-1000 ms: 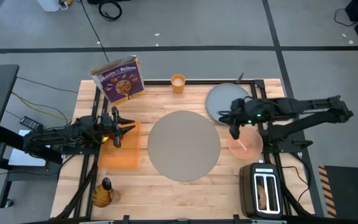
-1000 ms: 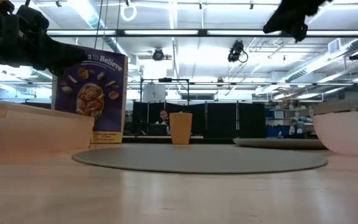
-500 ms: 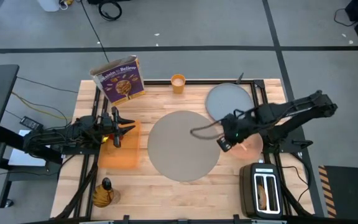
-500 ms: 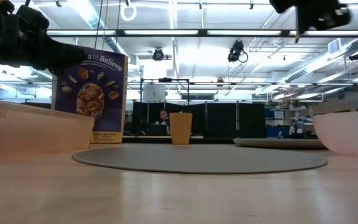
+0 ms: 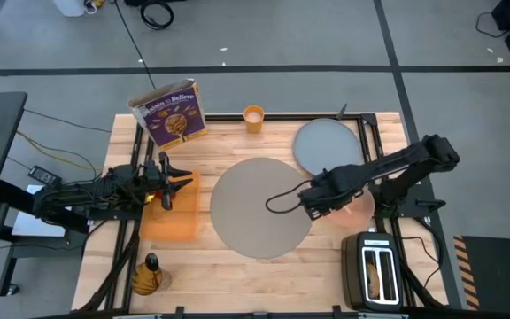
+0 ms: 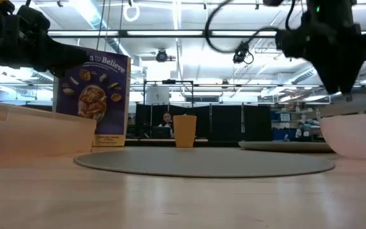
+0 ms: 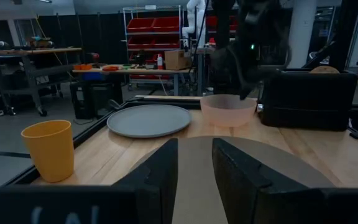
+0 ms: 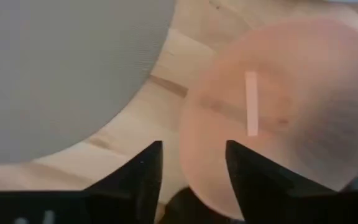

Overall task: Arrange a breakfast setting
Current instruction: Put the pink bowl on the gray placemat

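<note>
Right end effector (image 5: 311, 202), fingers parted and empty, having swung from the plate (image 5: 328, 144) at upper right, is now descending toward the pink bowl (image 5: 354, 202) at centre right, likely preparing to grip its rim.

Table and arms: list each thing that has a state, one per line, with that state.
Right gripper: fingers open, over the near rim of the bowl.
Left gripper: fingers open, empty, over the orange bin.
Bowl: upright, on the table.
Plate: flat, bare.
Mat: flat, nothing on it.
Cup: upright.
Cereal box: standing.
Toaster: toast in its slots.
</note>
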Action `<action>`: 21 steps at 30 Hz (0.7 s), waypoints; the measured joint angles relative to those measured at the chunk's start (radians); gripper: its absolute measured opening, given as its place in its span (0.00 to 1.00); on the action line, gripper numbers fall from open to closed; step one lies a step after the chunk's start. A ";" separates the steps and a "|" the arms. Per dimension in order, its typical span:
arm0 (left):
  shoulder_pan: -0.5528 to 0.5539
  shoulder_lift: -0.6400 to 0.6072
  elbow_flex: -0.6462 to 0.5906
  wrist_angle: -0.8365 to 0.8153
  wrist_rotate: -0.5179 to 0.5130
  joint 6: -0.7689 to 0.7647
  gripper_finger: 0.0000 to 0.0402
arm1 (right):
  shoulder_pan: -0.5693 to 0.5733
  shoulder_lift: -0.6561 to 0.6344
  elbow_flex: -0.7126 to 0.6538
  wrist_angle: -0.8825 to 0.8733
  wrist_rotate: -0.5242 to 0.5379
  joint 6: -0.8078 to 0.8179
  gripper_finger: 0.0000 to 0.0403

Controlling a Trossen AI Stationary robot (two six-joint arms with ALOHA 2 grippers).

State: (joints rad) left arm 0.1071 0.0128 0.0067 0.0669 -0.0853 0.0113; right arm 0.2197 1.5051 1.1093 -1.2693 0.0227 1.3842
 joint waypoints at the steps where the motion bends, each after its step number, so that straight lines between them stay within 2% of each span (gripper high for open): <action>1: 0.000 0.000 0.000 0.000 0.000 0.000 0.27 | -0.008 0.011 -0.011 0.010 -0.007 -0.004 0.48; 5: 0.000 0.000 0.000 0.000 0.000 0.000 0.27 | -0.041 0.043 -0.069 0.060 -0.017 0.001 0.47; 10: 0.000 0.000 0.000 0.000 0.000 0.000 0.27 | -0.076 0.048 -0.160 0.213 -0.045 0.022 0.43; 17: 0.000 0.000 0.000 0.000 0.000 0.000 0.27 | -0.087 0.047 -0.216 0.230 -0.034 0.090 0.36; 21: 0.000 0.000 0.000 0.001 0.000 0.000 0.27 | -0.084 0.047 -0.216 0.248 -0.042 0.109 0.28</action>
State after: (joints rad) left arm 0.1074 0.0131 0.0068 0.0677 -0.0853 0.0113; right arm 0.1360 1.5520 0.8936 -1.0215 -0.0193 1.4930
